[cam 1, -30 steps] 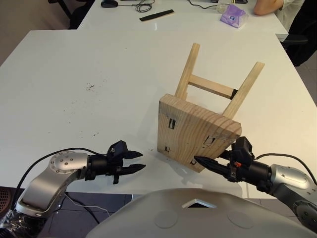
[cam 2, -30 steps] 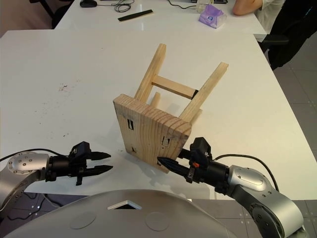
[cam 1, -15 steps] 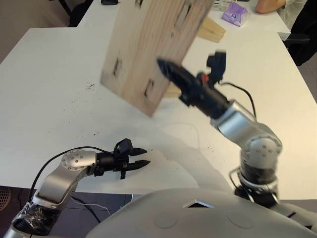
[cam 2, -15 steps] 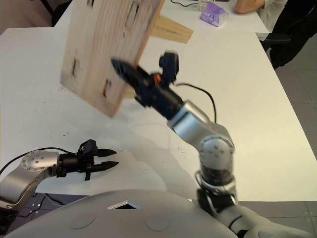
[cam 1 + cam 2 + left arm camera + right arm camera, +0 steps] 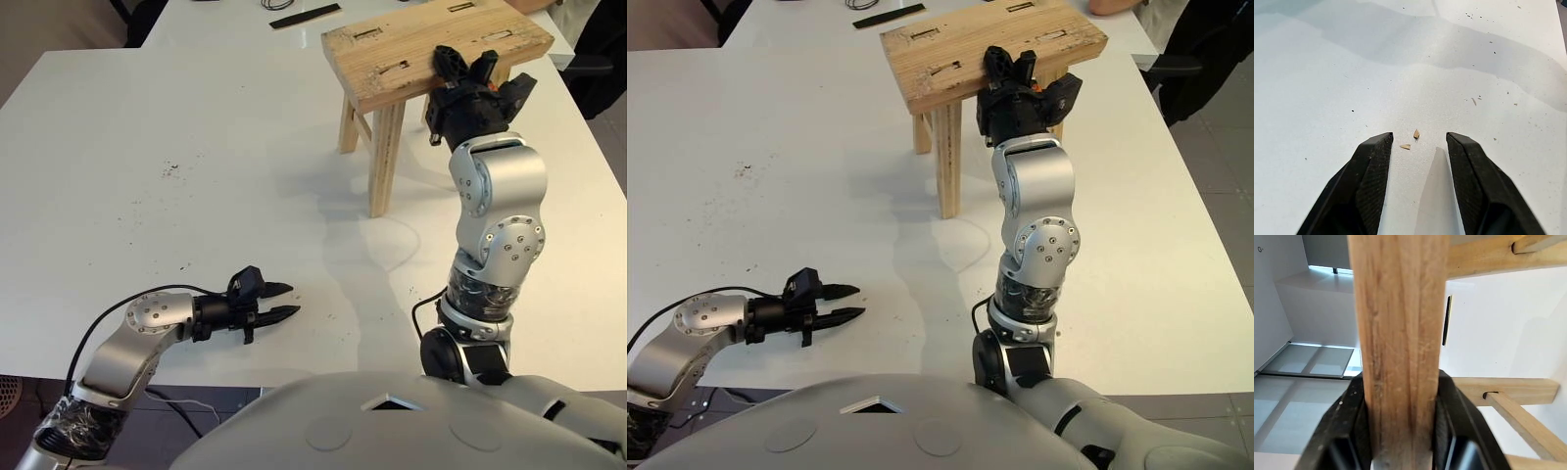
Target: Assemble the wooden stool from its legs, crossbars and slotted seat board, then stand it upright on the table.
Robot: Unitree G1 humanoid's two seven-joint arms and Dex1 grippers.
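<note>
Currently, stool (image 5: pixel 392 49): upright on table (image 5: pixel 147 127).
Right gripper (image 5: pixel 468 70): clenched on stool's seat edge.
Left gripper (image 5: pixel 282 302): released, empty, well apart from stool, toward the robot.

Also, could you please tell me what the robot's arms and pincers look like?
The left arm and right arm have rounded silver-grey shells with black joints. A thin black cable loops beside the left arm. The left pincer and right pincer are black, each with two tapered, pointed fingers; an orange-red part sits just behind the right one.
</note>
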